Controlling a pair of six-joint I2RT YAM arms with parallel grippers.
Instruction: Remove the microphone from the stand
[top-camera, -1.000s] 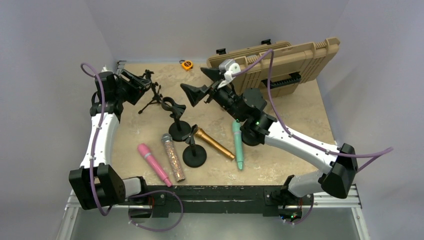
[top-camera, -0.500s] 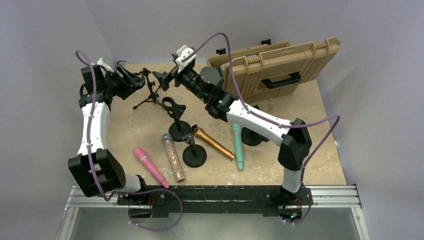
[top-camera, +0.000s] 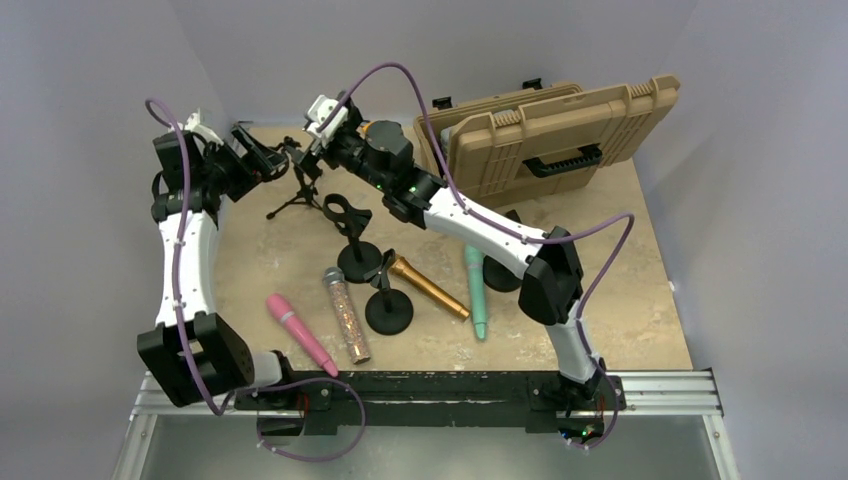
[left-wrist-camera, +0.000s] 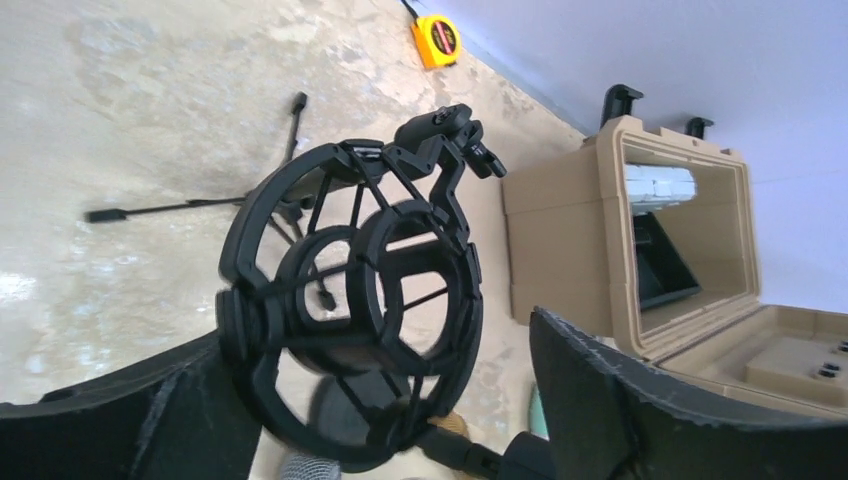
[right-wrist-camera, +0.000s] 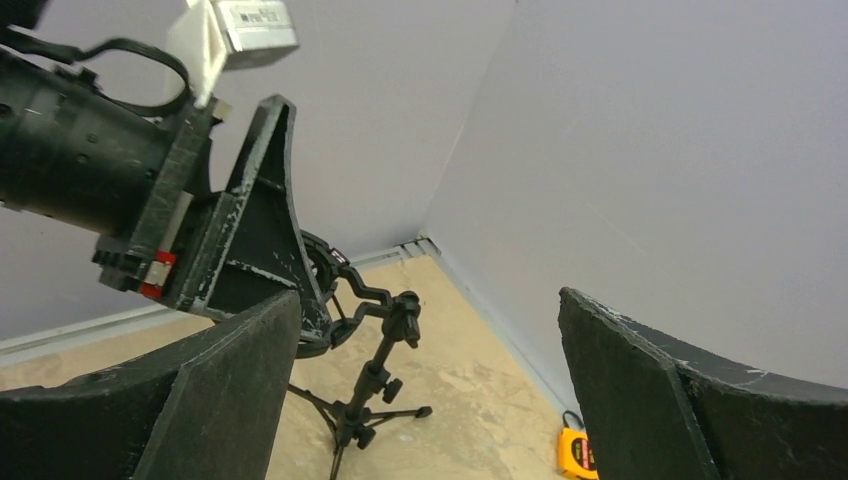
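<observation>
A black tripod stand (top-camera: 300, 192) with an empty ring-shaped shock mount (left-wrist-camera: 350, 310) stands at the far left. My left gripper (top-camera: 262, 158) is open, and its jaws sit on either side of the mount (left-wrist-camera: 370, 400). My right gripper (top-camera: 312, 150) is open and empty just right of the mount, and its wrist view sees the tripod (right-wrist-camera: 370, 390) from the side. A gold microphone (top-camera: 428, 287) lies with its head at the clip of a round-base stand (top-camera: 388, 310). Pink (top-camera: 300, 333), glitter silver (top-camera: 346, 315) and teal (top-camera: 475, 292) microphones lie on the table.
A second round-base stand (top-camera: 355, 255) with an empty clip stands mid-table. A third base (top-camera: 503, 272) is partly hidden behind the right arm. An open tan case (top-camera: 560, 130) stands at the back right, and a yellow tape measure (left-wrist-camera: 437, 40) lies by the back wall.
My right arm has swung from the table's middle across to the far left, up to the tripod's mount. My left gripper has shifted slightly left and back.
</observation>
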